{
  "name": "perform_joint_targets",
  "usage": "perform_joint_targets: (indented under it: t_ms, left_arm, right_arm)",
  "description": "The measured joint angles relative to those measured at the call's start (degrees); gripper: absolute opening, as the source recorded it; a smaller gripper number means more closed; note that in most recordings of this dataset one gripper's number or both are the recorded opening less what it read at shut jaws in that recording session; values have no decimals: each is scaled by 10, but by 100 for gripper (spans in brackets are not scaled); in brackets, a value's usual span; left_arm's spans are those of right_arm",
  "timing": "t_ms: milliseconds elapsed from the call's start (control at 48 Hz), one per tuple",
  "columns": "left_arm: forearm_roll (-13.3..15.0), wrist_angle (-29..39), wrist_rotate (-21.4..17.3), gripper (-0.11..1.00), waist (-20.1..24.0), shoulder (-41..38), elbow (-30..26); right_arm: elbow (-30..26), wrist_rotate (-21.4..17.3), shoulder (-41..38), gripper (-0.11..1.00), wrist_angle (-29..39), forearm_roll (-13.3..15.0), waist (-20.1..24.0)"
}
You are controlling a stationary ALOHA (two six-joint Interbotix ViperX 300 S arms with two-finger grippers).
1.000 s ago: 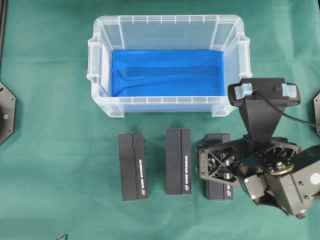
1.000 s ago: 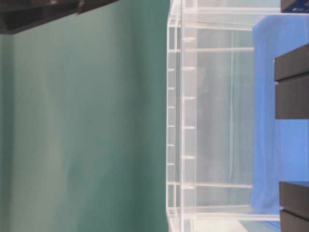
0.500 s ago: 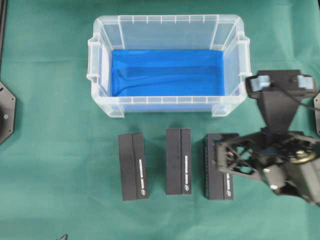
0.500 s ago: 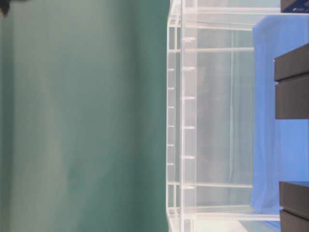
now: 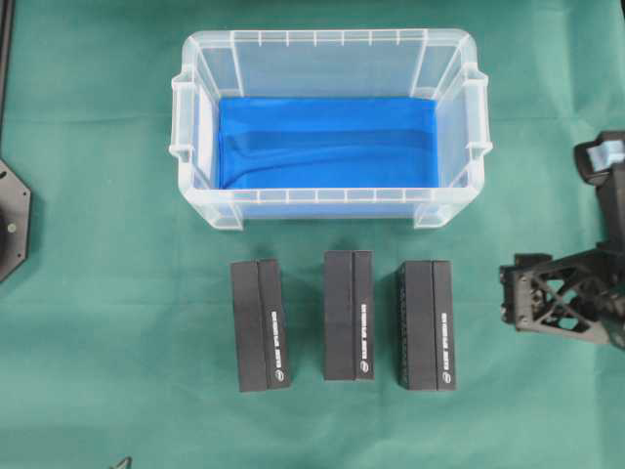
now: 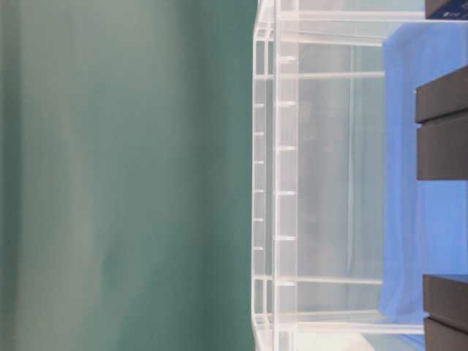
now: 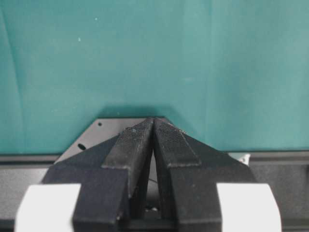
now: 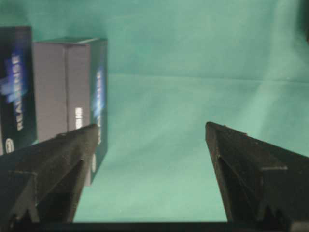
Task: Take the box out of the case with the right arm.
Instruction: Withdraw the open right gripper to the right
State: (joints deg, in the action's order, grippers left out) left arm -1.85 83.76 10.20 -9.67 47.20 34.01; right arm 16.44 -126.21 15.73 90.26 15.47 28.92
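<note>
With the right end effector (image 5: 518,298) spread wide and holding nothing at the right edge, your job looks done: three boxes (image 5: 425,324) lie in a row on the green surface (image 5: 117,293) just near of the case (image 5: 195,191), which holds only its blue sheet (image 5: 327,142).

The right arm (image 5: 576,293) reaches in at the right edge of the overhead view. Its gripper (image 8: 152,130) holds nothing, jaws spread wide. The left gripper (image 7: 153,123) has its jaws pressed together, empty.
</note>
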Motion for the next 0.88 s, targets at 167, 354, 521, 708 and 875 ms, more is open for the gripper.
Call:
perform_joint_targets:
  t_ms: [167,354,521,708,875]
  left_arm:
    - [0,0,0,0,0,0,1]
    - [0,0,0,0,-1,0,1]
    - [0,0,0,0,0,3,1]
    - [0,0,0,0,0,3,1]
    - [0,0,0,0,0,4,0]
  right_arm:
    - [3,4,4,86,0,7,-4]
    - [14,43,16,84,-4,9,-44]
    - [31,110,40,84,-22,9,-97]
    - [43,189,60,85,-39,9,-166]
    - [47,261,69,85,-43,8,-234]
